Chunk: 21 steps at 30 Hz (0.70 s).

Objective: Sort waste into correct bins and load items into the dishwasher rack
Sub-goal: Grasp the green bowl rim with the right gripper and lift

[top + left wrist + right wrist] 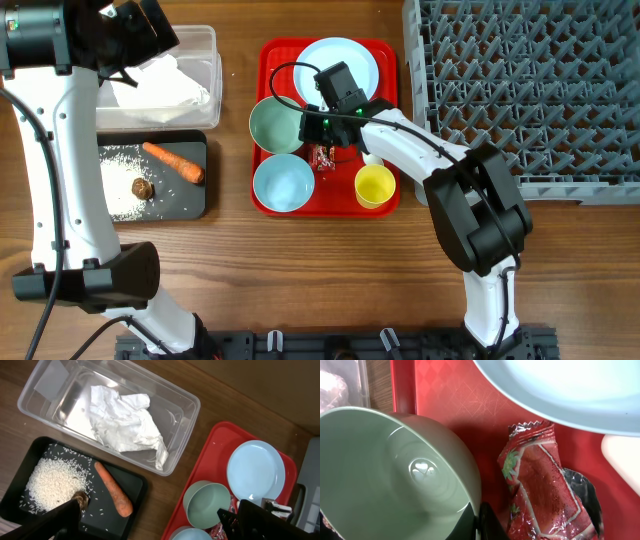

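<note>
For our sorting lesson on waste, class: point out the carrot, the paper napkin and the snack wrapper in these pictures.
carrot point(172, 162), overhead view, middle of its orange body.
paper napkin point(127, 422), left wrist view, centre of the crumpled mass.
snack wrapper point(540, 485), right wrist view, middle of its red printed face.

Your left arm point(55, 150), white links and black joints: reaches up along left side, elbow near base. Black two-finger left gripper point(140, 40) points down, fingers point(60, 517) spread wide. Your right arm point(440, 170): stretched forward-left, right gripper point(322, 148) low, jaws closed.

Two bowls point(274, 124) point(283, 183), one plate point(345, 58), one cup point(375, 185), one carrot point(172, 162), one wrapper point(537, 485).
</note>
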Available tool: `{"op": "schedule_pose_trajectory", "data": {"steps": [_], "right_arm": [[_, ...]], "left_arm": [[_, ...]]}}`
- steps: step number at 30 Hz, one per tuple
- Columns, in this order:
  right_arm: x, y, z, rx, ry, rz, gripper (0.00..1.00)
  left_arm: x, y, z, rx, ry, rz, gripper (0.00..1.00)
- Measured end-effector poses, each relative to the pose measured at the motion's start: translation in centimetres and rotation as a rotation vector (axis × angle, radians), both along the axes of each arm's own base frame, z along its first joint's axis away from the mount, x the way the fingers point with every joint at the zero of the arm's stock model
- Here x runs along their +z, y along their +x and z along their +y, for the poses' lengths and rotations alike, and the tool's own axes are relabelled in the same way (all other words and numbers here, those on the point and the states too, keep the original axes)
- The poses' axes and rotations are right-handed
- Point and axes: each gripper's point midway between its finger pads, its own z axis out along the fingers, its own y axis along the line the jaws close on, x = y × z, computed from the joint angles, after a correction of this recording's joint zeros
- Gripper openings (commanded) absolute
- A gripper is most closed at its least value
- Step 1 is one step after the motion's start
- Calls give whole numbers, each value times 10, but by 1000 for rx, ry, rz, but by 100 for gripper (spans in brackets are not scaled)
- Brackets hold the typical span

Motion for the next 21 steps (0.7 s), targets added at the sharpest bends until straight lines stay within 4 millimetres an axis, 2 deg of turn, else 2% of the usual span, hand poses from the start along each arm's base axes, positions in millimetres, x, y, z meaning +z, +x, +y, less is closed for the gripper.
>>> {"op": "schedule_pose_trajectory", "data": {"steps": [8,12,14,15,17,19,21], "right_arm": [[3,6,-6,20,-13,-25,4],[26,14,-13,63,-36,-77,4],[50,18,-18,72,-56,-124,4],[77,22,-23,76,-75,-188,4],[113,29,-39,51,-145,-278,4],[150,35,-61,-1,-236,-382,5],[187,43,-97,-97,-364,-488,4]], "left_arm": [[0,0,0,0,0,2,100],[0,0,0,0,0,2,100],[0,-1,0,0,0,3,100],[0,-1,0,0,0,3,100],[0,-1,0,0,0,3,100],[0,-1,0,0,0,3,100],[0,-1,0,0,0,3,100]]}}
